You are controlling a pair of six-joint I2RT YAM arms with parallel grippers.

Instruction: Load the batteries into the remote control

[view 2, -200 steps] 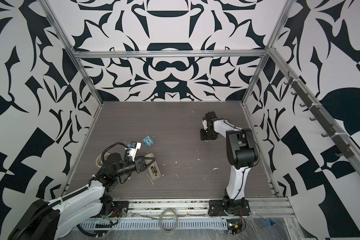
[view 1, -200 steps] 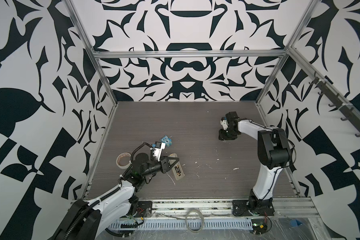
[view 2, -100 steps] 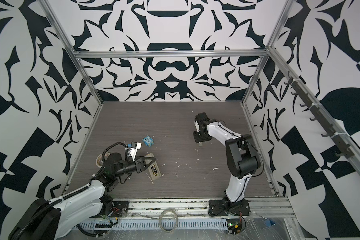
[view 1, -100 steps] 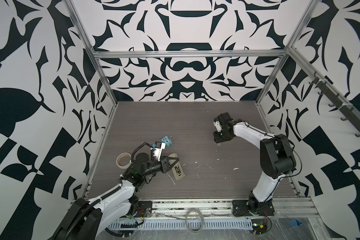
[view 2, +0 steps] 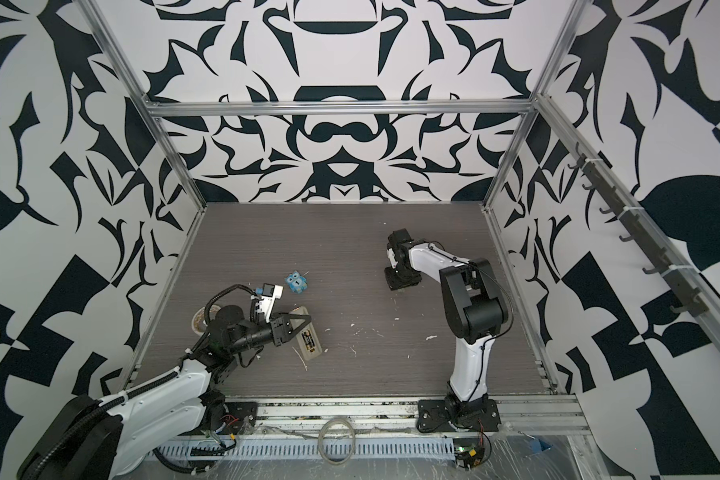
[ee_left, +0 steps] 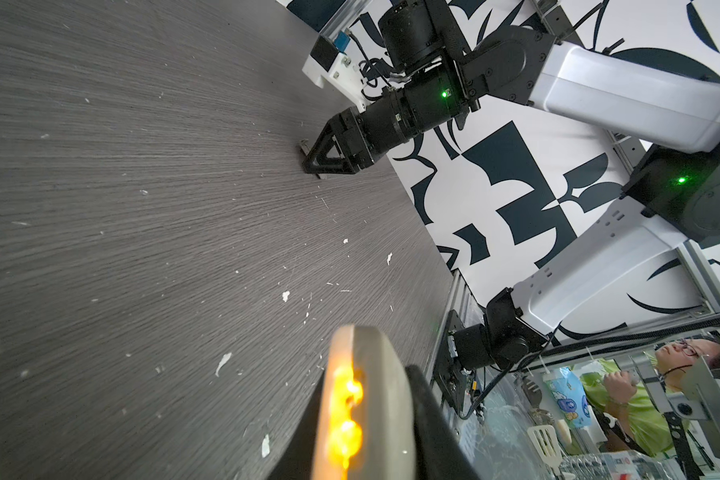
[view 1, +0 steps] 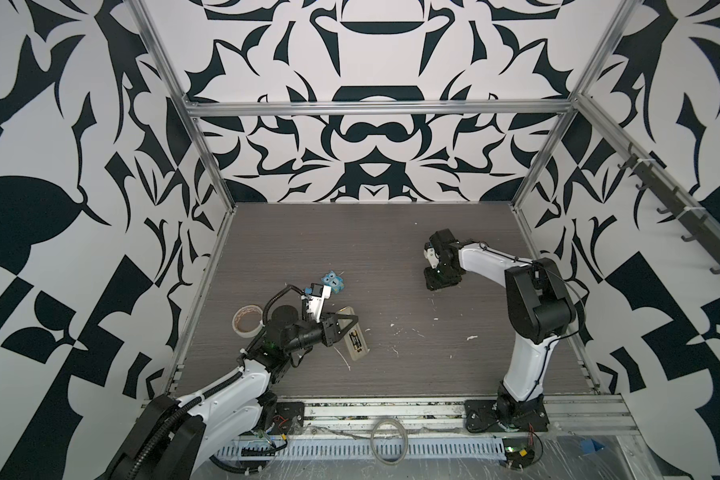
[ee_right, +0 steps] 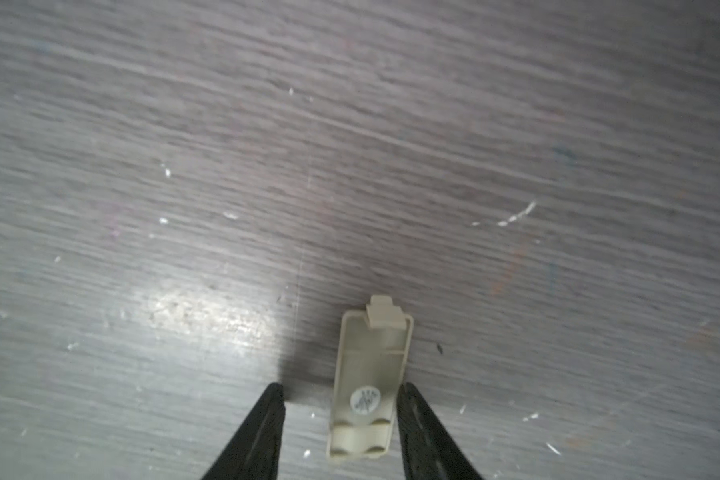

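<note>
Above the left front of the table (view 1: 391, 249), the remote control (view 1: 359, 350) (view 2: 313, 352) is held back-up with its bay uncovered. The batteries (view 1: 354, 338) (view 2: 307, 338) show dark with gold marks inside that bay; whether they are fully seated is too small to tell. The left gripper (view 1: 350, 323) (view 2: 304, 322) reaches in from the left and pinches the handset on the half nearer the back wall. In the left wrist view the pale remote control (ee_left: 375, 395) sits edge-on between the two black fingers (ee_left: 433, 415), with a blurred yellow glow along its side. This arm, the remote control, the blue owl figure (view 1: 334, 282) (view 2: 298, 282) and the tape roll (view 1: 246, 320) all sit as they did a second ago.

What differs is on the right. A second ago the right gripper (view 1: 439, 284) (view 2: 400, 282) (ee_left: 312, 160) stood nearer the right wall. It has since shifted toward the middle of the table, most of the way in the first half second. It now points straight down, close to the surface. In the right wrist view its fingers (ee_right: 267, 428) are spread, with the cover plate (ee_right: 371, 386) lying flat between them, inner side up. The plate is against one finger, and a clear gap separates it from the other. In both top views the plate is hidden under the gripper, well apart from the remote control.
</note>
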